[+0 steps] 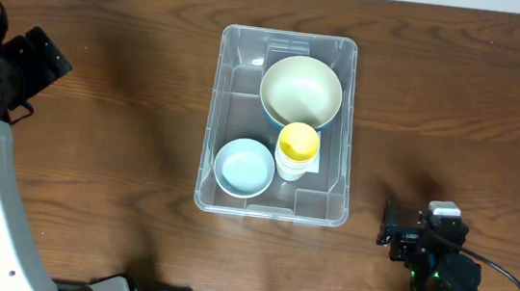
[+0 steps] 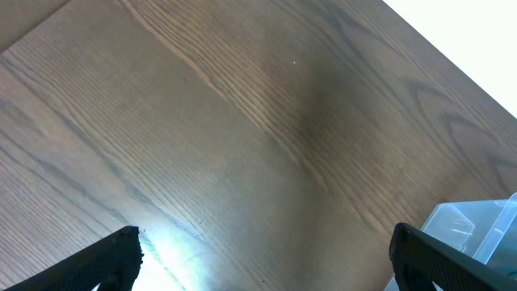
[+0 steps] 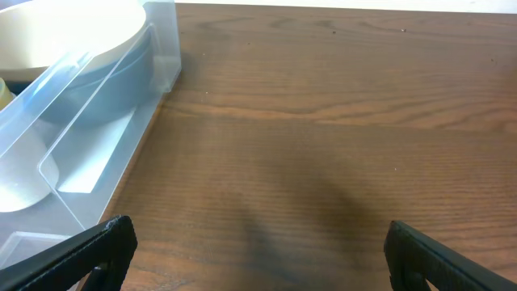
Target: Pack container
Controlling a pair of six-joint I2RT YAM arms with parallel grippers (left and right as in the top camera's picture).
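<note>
Brown wood counter [image 1: 95, 148]. On the far left my L claw [image 2: 271, 263] hangs over bare wood, jaws wide apart, nothing in them. The container [image 1: 290, 35] sits upright mid-counter. Inside, a small blue bowl [image 1: 244, 166] is at near-left, a yellow cup [image 1: 298, 142] approx centre, and a big cream bowl [image 1: 301, 90] at far-right. My R claw [image 3: 258, 250] is near the container's near-right corner, jaws wide, empty.
</note>
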